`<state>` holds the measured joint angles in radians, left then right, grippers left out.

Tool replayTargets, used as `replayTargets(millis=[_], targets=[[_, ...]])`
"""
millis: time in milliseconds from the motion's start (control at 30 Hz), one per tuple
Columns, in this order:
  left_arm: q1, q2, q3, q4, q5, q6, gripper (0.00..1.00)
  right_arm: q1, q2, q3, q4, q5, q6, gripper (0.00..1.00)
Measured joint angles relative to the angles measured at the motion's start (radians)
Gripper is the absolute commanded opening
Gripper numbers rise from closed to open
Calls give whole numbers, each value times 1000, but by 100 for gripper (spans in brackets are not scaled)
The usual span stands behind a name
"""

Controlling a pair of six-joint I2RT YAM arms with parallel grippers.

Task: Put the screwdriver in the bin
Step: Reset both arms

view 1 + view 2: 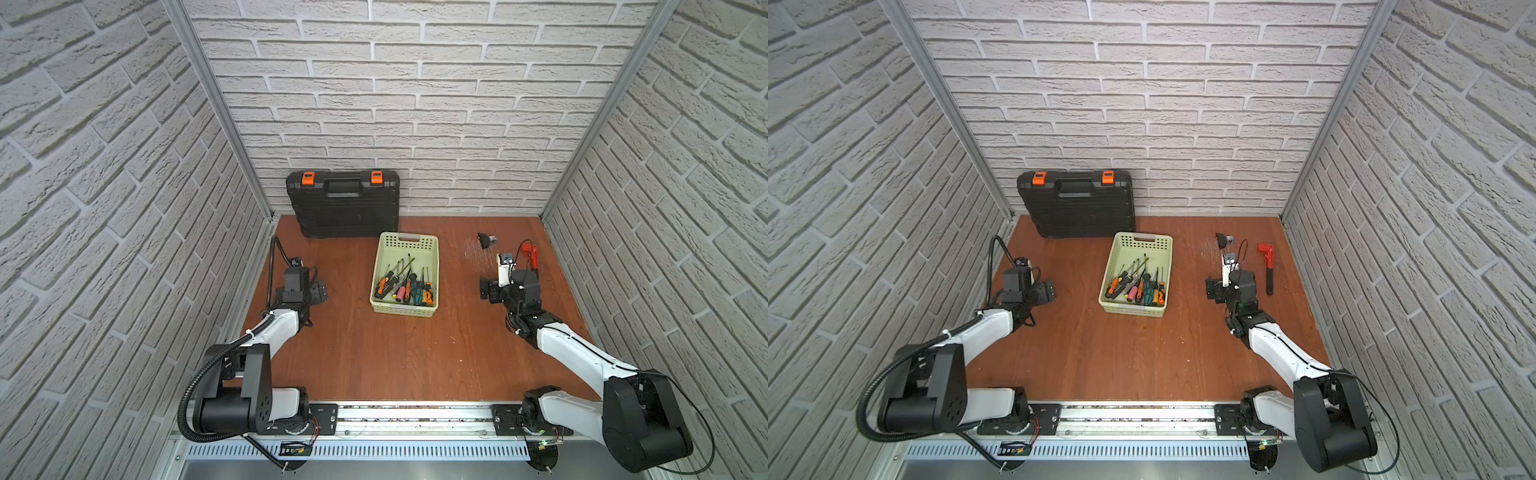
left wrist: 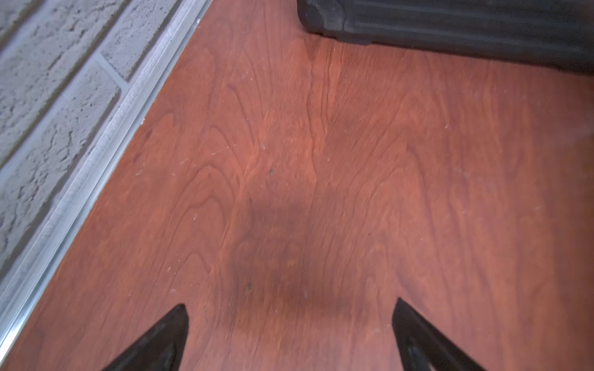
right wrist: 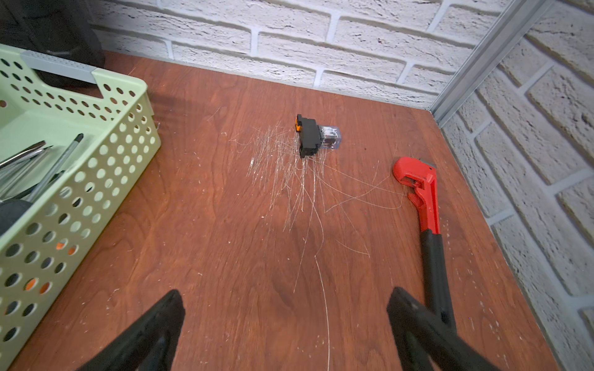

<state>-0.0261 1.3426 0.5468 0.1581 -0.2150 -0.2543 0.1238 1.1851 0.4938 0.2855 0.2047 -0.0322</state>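
The pale green perforated bin [image 1: 403, 309] [image 1: 1131, 311] stands mid-table, and its wall also shows in the right wrist view [image 3: 96, 180]. Several screwdrivers [image 1: 405, 284] [image 1: 1138, 286] lie in it, handles toward the front; their shafts [image 3: 54, 167] show over the rim. Every screwdriver I see is inside the bin. My left gripper [image 1: 319, 292] [image 2: 289, 305] hovers open over bare wood to the bin's left, holding nothing. To the bin's right, my right gripper [image 1: 486, 289] [image 3: 284, 294] is open and empty too.
A black toolcase [image 1: 345, 203] with orange latches leans on the back wall behind the bin. A red pipe wrench [image 1: 1266, 266] [image 3: 424, 199] lies by the right wall. A small black relay-like part [image 1: 485, 240] [image 3: 313, 136] sits on scratched wood. Brick walls enclose three sides.
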Motion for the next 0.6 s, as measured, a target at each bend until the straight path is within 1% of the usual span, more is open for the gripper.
replayTargets(millis=[100, 333, 433, 500, 600], targets=[[-1, 45, -24, 146, -12, 55, 98, -19, 39, -26, 87, -3, 6, 99], [3, 86, -151, 462, -35, 139, 98, -37, 72, -26, 134, -51, 18, 99], [9, 157, -179, 605, -47, 150, 98, -37, 84, -85, 261, -64, 21, 100], [14, 211, -195, 679, -58, 150, 98, -38, 135, -130, 338, -76, 21, 99], [18, 239, -198, 705, -68, 149, 98, -39, 239, -167, 427, -95, 20, 99]])
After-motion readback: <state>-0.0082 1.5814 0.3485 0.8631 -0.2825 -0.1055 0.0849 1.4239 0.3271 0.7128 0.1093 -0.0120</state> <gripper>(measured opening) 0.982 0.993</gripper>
